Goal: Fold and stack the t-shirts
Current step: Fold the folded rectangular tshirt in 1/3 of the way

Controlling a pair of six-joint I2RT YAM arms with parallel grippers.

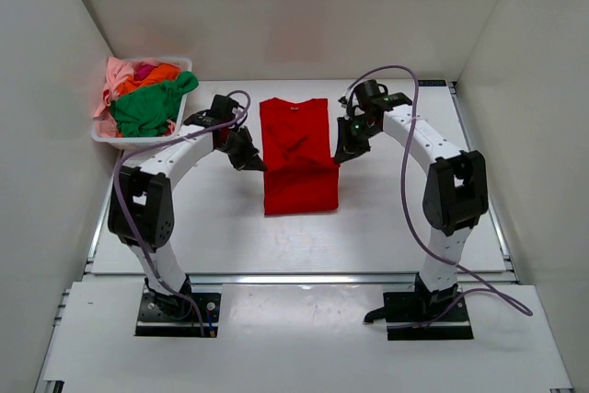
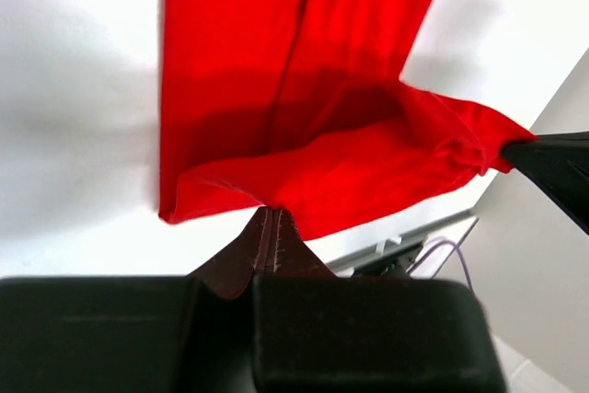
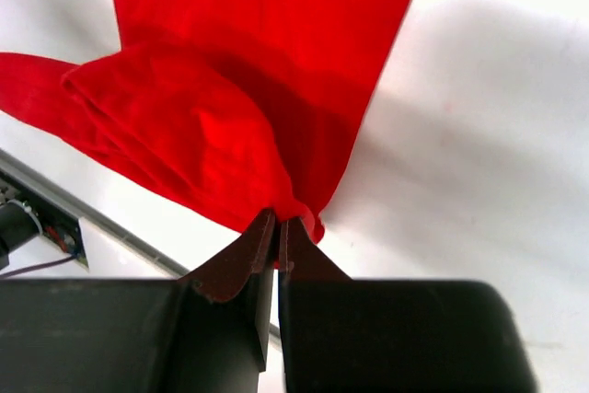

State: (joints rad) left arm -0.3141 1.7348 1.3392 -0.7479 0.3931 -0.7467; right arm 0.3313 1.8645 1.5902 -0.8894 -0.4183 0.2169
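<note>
Pinching the red t-shirt [image 1: 296, 149] from either side, the left gripper [image 1: 253, 162] and right gripper [image 1: 340, 155] are flanking its far-to-near length equally.

The red t-shirt [image 1: 296, 149] lies mid-table, folded narrow, collar far, raised at both side edges and sagging between. The green t-shirt [image 1: 147, 109], orange t-shirt [image 1: 158, 74] and pink t-shirt [image 1: 112, 75] lie heaped far left.
</note>
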